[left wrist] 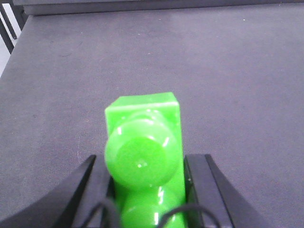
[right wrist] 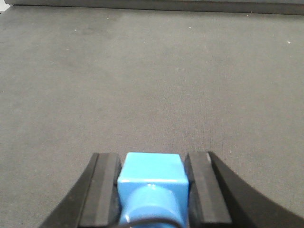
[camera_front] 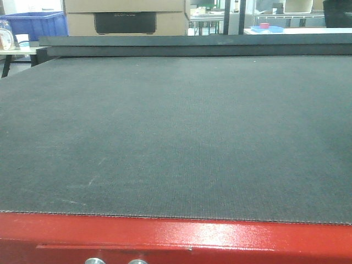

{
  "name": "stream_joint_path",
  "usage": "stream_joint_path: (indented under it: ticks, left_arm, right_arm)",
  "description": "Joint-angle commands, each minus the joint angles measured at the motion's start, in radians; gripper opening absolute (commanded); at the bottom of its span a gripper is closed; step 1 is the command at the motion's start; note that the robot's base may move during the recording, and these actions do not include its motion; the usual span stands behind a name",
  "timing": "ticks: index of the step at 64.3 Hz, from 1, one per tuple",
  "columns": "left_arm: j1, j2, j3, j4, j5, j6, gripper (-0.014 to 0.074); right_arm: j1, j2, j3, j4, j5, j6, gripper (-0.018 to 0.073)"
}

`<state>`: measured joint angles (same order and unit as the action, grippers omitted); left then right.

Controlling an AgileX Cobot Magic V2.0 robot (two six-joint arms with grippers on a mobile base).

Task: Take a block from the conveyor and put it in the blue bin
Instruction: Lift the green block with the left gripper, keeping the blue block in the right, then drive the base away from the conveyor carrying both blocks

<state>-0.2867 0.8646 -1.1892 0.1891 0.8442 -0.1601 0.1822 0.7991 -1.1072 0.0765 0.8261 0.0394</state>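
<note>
Green block (left wrist: 142,142) is in the grip. It sits bright and glossy between the black pads (left wrist: 80,190) of the left tool (left wrist: 147,161), which is clamped on its flat sides, round studs facing the camera. The dark belt of the conveyor (left wrist: 228,71) spreads out beyond it. From the wrist view I cannot tell whether the block is already clear of the belt or just touching it. Over on the other side, the right tool (right wrist: 152,156) is closed on a blue block (right wrist: 151,171) of its own, also over the belt.

The front view shows the belt bare down to the red frame (camera_front: 176,234), with no arm or block in shot. A blue bin (camera_front: 33,25) shows far back on the left, past the end of the conveyor, but that looks like background, not the destination.

So the job now, as I read it, is the carry. Keep the squeeze steady, because that plastic looks slick and the studded face gives the pads nothing extra to bite. Lift straight up first so the block does not drag on the textured belt. Then turn toward the destination bin, level and without jerks. Get well inside the rim and low before letting go, or the block may bounce out. Keep the right arm out of the left arm's path.
</note>
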Motion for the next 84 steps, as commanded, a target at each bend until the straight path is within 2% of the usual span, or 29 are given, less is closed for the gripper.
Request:
stream_joint_path:
  ticks: [1, 84]
  left_arm:
    - [-0.008, -0.005, 0.001, 0.007, -0.027, -0.009, -0.0111]
    - [-0.008, -0.007, 0.001, 0.007, -0.027, -0.009, -0.0111]
  right_arm:
    - [0.002, -0.007, -0.008, -0.011, -0.014, -0.001, -0.0162]
    - [0.002, 0.009, -0.008, -0.011, -0.027, -0.001, -0.0162]
